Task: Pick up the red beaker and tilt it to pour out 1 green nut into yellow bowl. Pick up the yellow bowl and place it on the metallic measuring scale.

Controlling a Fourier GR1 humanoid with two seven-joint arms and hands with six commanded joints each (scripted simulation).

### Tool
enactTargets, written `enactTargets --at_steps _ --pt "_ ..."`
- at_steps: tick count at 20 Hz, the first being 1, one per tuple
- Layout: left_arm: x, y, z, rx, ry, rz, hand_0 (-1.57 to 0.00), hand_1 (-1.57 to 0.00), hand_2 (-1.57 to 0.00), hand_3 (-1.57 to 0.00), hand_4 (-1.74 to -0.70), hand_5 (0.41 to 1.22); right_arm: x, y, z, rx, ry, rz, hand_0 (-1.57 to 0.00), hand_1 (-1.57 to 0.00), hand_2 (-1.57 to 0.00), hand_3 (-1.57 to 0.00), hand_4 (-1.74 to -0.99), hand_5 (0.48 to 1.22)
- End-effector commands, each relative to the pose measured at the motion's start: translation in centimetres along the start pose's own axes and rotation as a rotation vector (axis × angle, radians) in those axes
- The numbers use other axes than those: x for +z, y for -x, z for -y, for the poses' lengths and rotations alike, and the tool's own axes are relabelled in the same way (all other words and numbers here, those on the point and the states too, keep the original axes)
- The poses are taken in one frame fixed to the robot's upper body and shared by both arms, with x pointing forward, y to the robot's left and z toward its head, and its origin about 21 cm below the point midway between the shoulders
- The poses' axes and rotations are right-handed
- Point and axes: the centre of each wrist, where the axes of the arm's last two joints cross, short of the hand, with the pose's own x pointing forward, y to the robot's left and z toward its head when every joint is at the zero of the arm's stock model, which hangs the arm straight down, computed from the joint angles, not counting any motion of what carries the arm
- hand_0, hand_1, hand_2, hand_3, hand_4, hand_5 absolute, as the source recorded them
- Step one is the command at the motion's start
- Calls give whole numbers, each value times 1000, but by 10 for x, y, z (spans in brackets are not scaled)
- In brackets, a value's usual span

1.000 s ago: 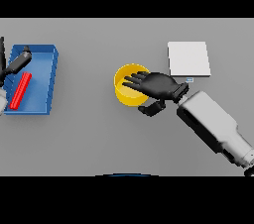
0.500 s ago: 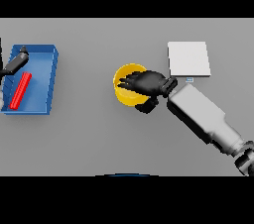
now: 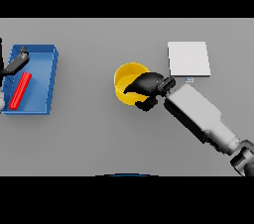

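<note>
- Near the middle of the grey table (image 3: 99, 139) we see the yellow bowl (image 3: 125, 83), standing upright on the surface.
- Our right hand (image 3: 146, 85) lies over the bowl's right side, its fingers curled down over the rim and its thumb showing just below the bowl, so we read it as gripping the bowl.
- Our right arm (image 3: 198, 117) runs from that hand toward the lower right corner of the view.
- Just up and to the right of the bowl sits the metallic measuring scale (image 3: 188, 59), a pale square plate lying flat; the bowl and the scale are apart, with bare table between them.
- Far to the left a blue tray (image 3: 49, 84) rests on the table, well apart from the bowl.
- Inside the tray lies the red beaker (image 3: 21, 90), stretched out on its side along the tray's floor.
- Our left hand (image 3: 16, 63) shows at the view's left edge, over the tray's upper left part and above the beaker; we cannot tell how its fingers are set.
- We cannot make out any green nut, either in the bowl or in the beaker.
</note>
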Motion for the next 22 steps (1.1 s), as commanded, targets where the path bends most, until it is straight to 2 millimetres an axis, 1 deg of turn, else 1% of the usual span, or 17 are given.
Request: enactTargets --at_steps 1,2,4,5,7,8,11,13,15,16,17,19,20,21,22 --pt "0 -1 0 -1 -7 6 1 1 1 1 -755 703 2 2 -1 4 2 16 -669 -652 -614 -309 -1394 976" --pt "-1 -3 -2 0 -10 2 1 1 1 1 -755 704 2 3 -3 -6 -6 26 -849 -836 -806 -399 -1463 1025" --pt "1 -3 -3 -4 -5 12 1 1 1 1 -756 701 3 1 -2 -9 -21 24 -1109 -1100 -1081 -706 -1557 1096" --pt "0 -1 -5 -8 -6 7 1 1 1 1 -754 700 4 0 -3 -16 -26 19 -1201 -1195 -1133 -871 -1594 1121" --pt "-2 -2 -5 -14 -7 7 1 1 1 1 -750 695 6 3 -2 -22 -38 28 -1334 -1330 -1205 -1120 -1647 1157" --pt "-2 0 -7 -20 -3 9 1 1 1 1 -747 692 5 2 -2 -17 -35 23 -1382 -1378 -1234 -1210 -1666 1170" --pt "-4 -4 -3 -29 -4 2 1 1 1 1 -735 689 7 1 -2 -20 -16 25 -1474 -1472 -1281 -1365 -1702 1195" --pt "-3 -1 -5 -31 -10 9 1 1 1 1 -733 686 8 1 0 -25 -5 27 -1509 -1508 -1288 -1389 -1716 1204" --pt "0 -2 -5 -25 -2 16 1 1 1 1 -731 685 14 4 3 -11 1 45 -1531 -1531 -1306 -1405 -1725 1210" --pt "-1 -3 -10 -25 -12 16 1 1 1 1 -730 687 15 1 8 -6 7 36 -1539 -1539 -1330 -1376 -1728 1212" --pt "-2 -4 -8 -27 -11 11 1 1 1 1 -729 690 18 -1 12 -12 13 39 -1546 -1545 -1356 -1336 -1731 1214" --pt "-2 -7 -6 -26 -11 16 1 1 1 1 -733 692 27 2 24 -16 29 18 -1555 -1554 -1386 -1286 -1735 1217" --pt "-1 -3 -4 -22 -7 15 1 1 1 1 -735 690 30 4 27 -11 33 14 -1558 -1558 -1404 -1266 -1736 1217" --pt "-3 -5 -9 -23 -16 17 1 1 1 1 -736 695 37 6 33 -13 46 10 -1561 -1560 -1413 -1252 -1737 1218" --pt "-2 -6 -8 -25 -13 22 1 1 1 1 -734 697 42 5 39 -8 65 0 -1563 -1563 -1419 -1242 -1738 1219"
